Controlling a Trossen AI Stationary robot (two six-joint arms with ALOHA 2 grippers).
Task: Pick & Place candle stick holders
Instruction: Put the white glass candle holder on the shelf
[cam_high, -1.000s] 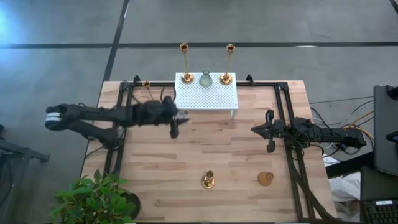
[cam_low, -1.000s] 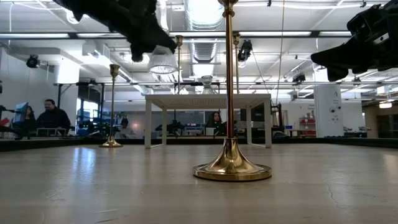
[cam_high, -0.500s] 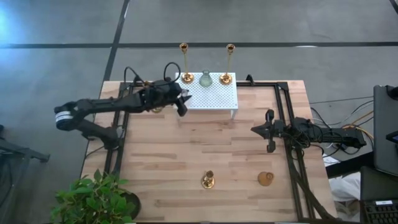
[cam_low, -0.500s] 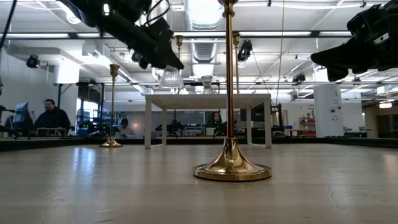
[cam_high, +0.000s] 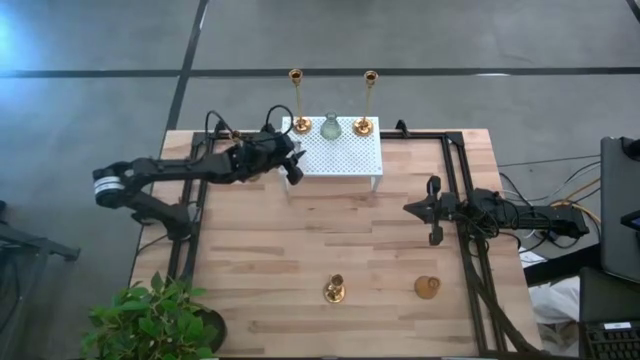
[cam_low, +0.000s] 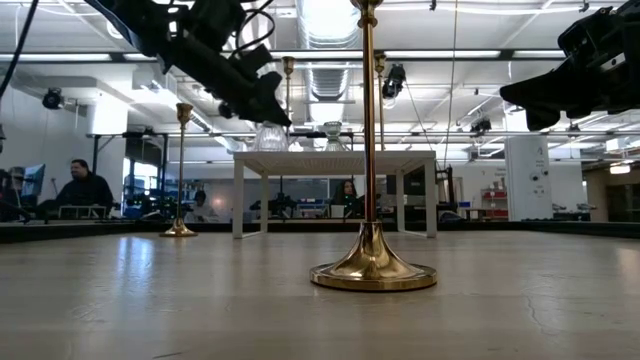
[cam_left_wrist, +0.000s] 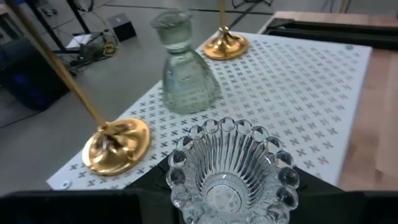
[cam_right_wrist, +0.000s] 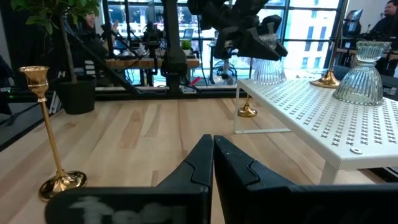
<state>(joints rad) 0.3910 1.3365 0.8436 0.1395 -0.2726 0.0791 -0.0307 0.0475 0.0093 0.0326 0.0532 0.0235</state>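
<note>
My left gripper (cam_high: 291, 167) is shut on a clear ribbed glass holder (cam_left_wrist: 233, 168) at the near left corner of the white perforated rack (cam_high: 345, 155). On the rack stand two tall brass holders (cam_high: 300, 124) (cam_high: 363, 126) with a second glass holder (cam_high: 330, 127) between them. Another tall brass holder (cam_low: 180, 170) stands on the table left of the rack. A tall brass holder (cam_high: 335, 291) and a squat wooden one (cam_high: 427, 287) stand near the front edge. My right gripper (cam_high: 433, 211) is shut and empty at the table's right. My left gripper holds the glass holder by its narrow upper end (cam_right_wrist: 267, 51), pinched between the two fingers. The fingers slant down from the table's left. The holder is upright with its wide beaded base (cam_low: 268, 146) down, level with the rack's top; whether it touches the rack, I cannot tell.
A black frame (cam_high: 455, 150) runs along the table's far and side edges. A potted plant (cam_high: 150, 320) stands at the near left corner. The bare wood (cam_high: 330, 225) between the rack and the front holders is open. People sit in the room behind the table (cam_low: 85, 188).
My left gripper has carried the glass holder from over the table's middle toward the far edge, to the rack's near left corner, and has come down with it. The holder stays upright in the hold.
</note>
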